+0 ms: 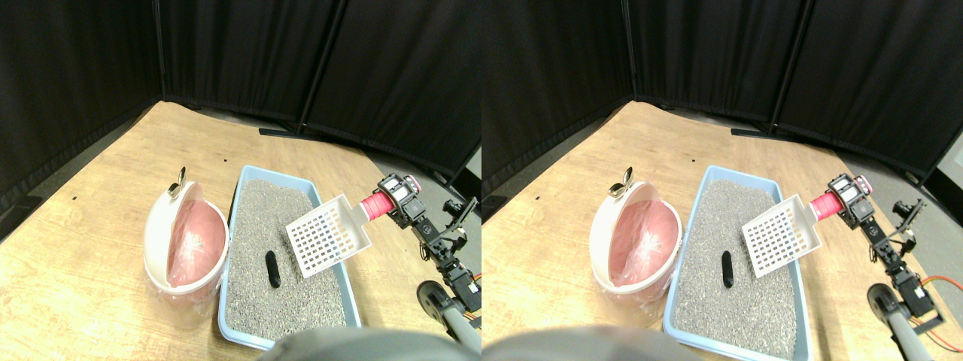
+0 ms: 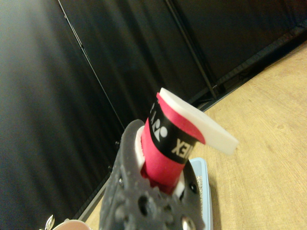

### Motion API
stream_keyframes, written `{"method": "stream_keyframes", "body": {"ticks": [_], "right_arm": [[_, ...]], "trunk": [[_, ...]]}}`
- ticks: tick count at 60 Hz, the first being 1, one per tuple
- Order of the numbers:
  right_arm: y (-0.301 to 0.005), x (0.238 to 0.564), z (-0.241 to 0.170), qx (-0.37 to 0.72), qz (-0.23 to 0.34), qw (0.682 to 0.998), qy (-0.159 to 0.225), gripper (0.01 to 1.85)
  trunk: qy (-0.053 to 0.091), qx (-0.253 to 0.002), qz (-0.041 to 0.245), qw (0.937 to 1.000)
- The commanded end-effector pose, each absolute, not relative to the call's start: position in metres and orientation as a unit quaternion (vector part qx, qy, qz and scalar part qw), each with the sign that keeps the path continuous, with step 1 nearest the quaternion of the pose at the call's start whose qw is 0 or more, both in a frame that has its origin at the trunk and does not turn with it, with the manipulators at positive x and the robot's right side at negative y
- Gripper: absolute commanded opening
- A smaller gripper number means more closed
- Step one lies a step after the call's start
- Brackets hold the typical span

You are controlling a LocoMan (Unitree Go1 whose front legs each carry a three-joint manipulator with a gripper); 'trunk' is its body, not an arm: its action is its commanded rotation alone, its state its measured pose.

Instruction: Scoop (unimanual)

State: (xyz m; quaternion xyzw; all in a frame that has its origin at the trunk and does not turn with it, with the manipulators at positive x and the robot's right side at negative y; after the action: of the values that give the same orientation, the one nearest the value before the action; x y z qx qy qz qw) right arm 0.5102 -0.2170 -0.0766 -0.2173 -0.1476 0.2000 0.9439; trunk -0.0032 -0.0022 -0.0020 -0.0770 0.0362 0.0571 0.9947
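The black band on the red-wrapped handle (image 2: 165,143) shows a white logo and letters, among them "EX". My right gripper (image 1: 390,201) is pinched on that handle, holding the white slotted plastic scoop (image 1: 329,235) tilted above the right side of the pale blue litter tray (image 1: 233,207). A small black oblong lump (image 1: 271,268) lies on the grey litter, left of the scoop. The white round bin with pink liner (image 1: 186,242) touches the tray's left rim. Bare wooden floor (image 1: 90,226) spreads left and far toward the black curtains (image 1: 226,53).

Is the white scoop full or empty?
Empty: the scoop shows only bare slots, and the dark lump lies on the litter.
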Motion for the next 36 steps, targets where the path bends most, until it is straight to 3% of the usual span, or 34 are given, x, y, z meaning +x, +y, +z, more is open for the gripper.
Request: {"method": "stream_keyframes", "body": {"ticks": [1,15,26,36], "right_arm": [[-0.213,0.507,-0.067,-0.223,0.197,0.940,-0.169,0.06],[-0.196,0.515,-0.077,-0.257,0.230,0.926,-0.154,0.06],[-0.185,0.514,-0.082,-0.271,0.216,0.930,-0.125,0.06],[-0.184,0.520,-0.082,-0.304,0.210,0.920,-0.127,0.06]], "trunk": [[0.051,-0.092,0.077,0.9915],[0.056,-0.108,0.096,0.9879],[0.056,-0.113,0.100,0.9870],[0.056,-0.113,0.101,0.9868]]}}
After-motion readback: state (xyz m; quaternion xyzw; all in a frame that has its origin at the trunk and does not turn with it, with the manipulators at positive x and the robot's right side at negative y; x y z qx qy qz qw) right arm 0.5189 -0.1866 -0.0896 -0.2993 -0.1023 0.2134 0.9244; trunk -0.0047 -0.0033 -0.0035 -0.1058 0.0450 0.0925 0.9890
